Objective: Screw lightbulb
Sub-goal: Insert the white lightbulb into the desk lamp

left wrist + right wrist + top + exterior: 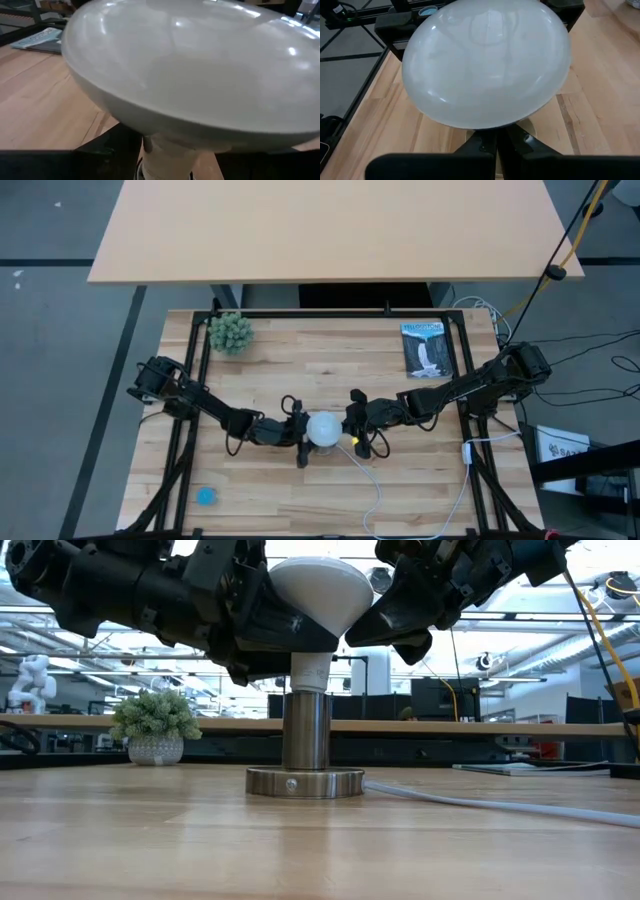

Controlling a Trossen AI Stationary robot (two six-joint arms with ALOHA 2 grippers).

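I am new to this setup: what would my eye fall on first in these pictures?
First, the white lightbulb standing upright in a metal socket at the middle of the wooden table. The left claw grips it from one side, and the shut right claw sits against the other. A small potted plant stands at the far left corner.
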